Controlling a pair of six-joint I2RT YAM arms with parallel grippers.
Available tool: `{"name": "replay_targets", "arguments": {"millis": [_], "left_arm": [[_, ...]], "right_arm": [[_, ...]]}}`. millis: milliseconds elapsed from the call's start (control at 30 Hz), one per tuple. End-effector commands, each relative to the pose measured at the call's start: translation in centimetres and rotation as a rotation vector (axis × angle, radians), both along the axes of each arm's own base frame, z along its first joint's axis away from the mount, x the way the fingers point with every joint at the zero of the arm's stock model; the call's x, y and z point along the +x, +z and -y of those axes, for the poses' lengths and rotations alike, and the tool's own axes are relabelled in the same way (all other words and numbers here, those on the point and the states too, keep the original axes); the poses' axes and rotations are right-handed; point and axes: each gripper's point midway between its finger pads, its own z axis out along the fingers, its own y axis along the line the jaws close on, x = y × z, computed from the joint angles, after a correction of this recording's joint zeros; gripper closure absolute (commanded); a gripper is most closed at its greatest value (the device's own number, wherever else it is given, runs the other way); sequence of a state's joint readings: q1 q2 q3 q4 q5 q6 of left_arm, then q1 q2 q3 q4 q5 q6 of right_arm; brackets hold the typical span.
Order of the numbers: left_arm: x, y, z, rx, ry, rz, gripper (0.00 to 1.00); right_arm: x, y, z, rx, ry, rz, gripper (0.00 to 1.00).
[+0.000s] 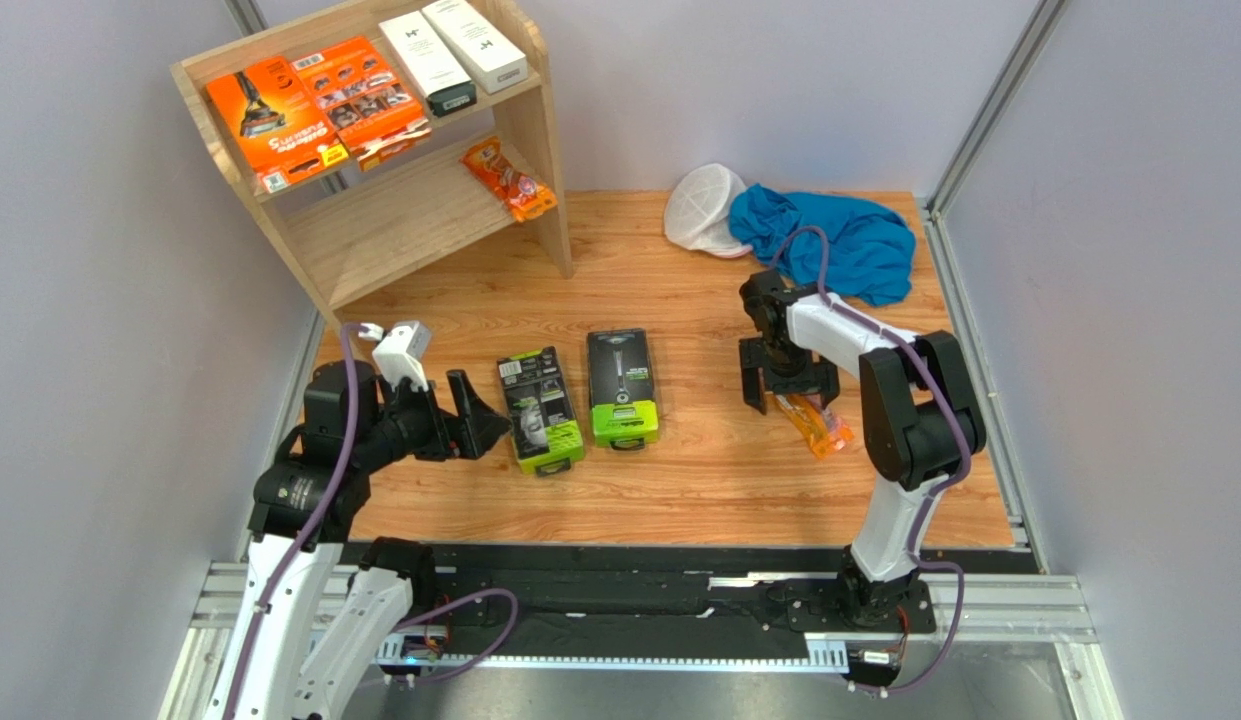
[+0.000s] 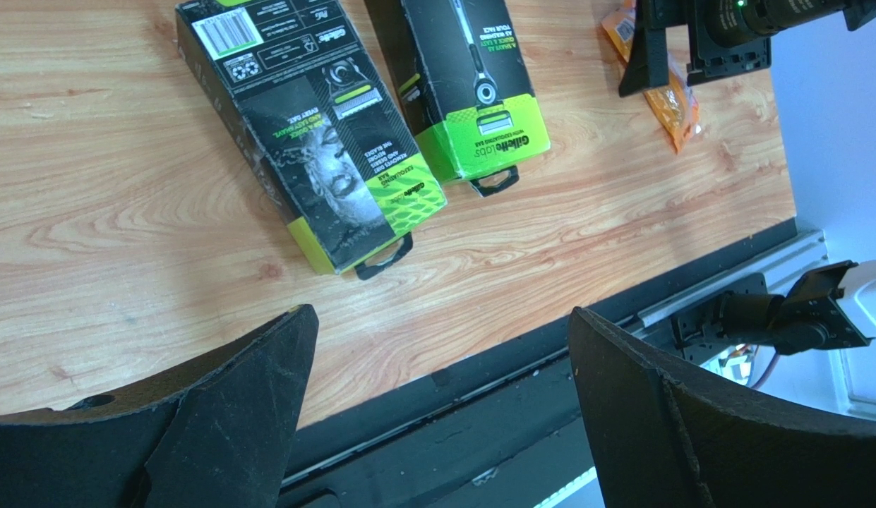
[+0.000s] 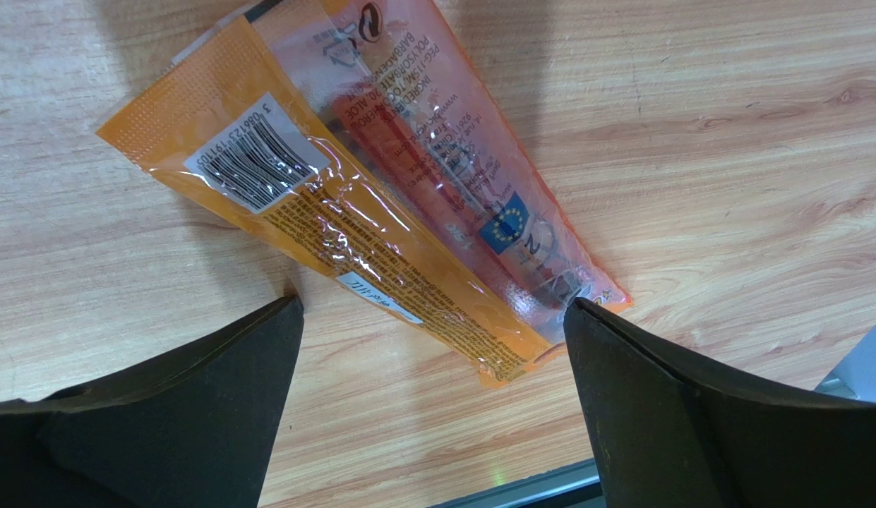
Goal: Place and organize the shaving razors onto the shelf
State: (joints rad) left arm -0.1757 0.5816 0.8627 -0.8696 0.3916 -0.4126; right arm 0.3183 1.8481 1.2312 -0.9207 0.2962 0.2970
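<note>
I have two claws, and both are wide open with nothing in them.

My right claw (image 3: 431,312) hangs just over a small orange packet (image 3: 378,222) that lies flat on the table. I think this is the grab step for that packet. The shelf (image 1: 544,135) already has two big orange packs (image 1: 318,102) and two white boxes (image 1: 453,53) on the top board. Another small orange packet (image 1: 506,176) sits on the low board. I guess this one should go beside it.

The packet is long and thin. From my right wrist, it runs on a slant from top left to bottom right. The end with the bar code is at the top left. So it lies crooked in the gap between my fingers, not straight across. I think I should turn my wrist a bit, go down, and pinch it on its thin sides.

My left claw (image 1: 476,413) waits near two black-and-green packs (image 1: 541,408) on the table. They lie side by side, with their hang tabs pointing to my side of the table.
</note>
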Motion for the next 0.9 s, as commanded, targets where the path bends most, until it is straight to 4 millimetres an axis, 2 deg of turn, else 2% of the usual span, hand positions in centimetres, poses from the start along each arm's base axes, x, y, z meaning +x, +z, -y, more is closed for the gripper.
{"name": "replay_targets", "arguments": {"millis": [0,67,167,200,400,567,600,633,700,800,833,867], "left_arm": [[0.5,0.4,0.2,0.000,-0.020,0.035,0.03],[0.5,0.4,0.2,0.000,-0.020,0.035,0.03],[0.5,0.4,0.2,0.000,-0.022,0.036,0.03],[0.5,0.4,0.2,-0.002,-0.022,0.035,0.03],[0.6,0.5,0.5,-0.005,-0.038,0.028,0.03],[0.5,0.6,0.7,-0.009,-0.054,0.028,0.03],[0.5,0.7,0.7,-0.012,-0.056,0.029,0.03],[0.5,0.8,0.8,-0.015,-0.058,0.029,0.03],[0.6,0.9,1.0,-0.028,-0.065,0.028,0.03],[0.6,1.5,1.9,-0.077,-0.092,0.025,0.04],[0.7,1.7,2.2,-0.097,-0.101,0.023,0.04],[0.7,1.8,2.6,-0.118,-0.113,0.018,0.04]], "right_arm": [[1.2,-2.4,0.7,0.002,-0.039,-0.002,0.02],[1.1,-3.4,0.9,0.040,-0.059,-0.026,0.05],[1.3,-3.5,1.0,0.090,-0.071,-0.030,0.20],[1.3,-3.5,1.1,0.106,-0.070,-0.033,0.31],[1.2,-3.7,0.4,0.201,-0.054,-0.046,0.66],[0.6,-3.8,-1.5,0.309,-0.035,-0.040,0.87],[0.5,-3.8,-1.7,0.317,-0.030,-0.036,0.95],[0.7,-3.2,-2.3,0.345,-0.013,-0.016,0.99],[0.3,-2.6,-3.4,0.391,0.009,-0.012,1.00],[0.1,-0.2,-5.7,0.485,0.085,0.038,1.00],[0.3,1.6,-6.7,0.523,0.122,0.086,1.00],[0.0,2.4,-7.6,0.553,0.147,0.099,1.00]]}}
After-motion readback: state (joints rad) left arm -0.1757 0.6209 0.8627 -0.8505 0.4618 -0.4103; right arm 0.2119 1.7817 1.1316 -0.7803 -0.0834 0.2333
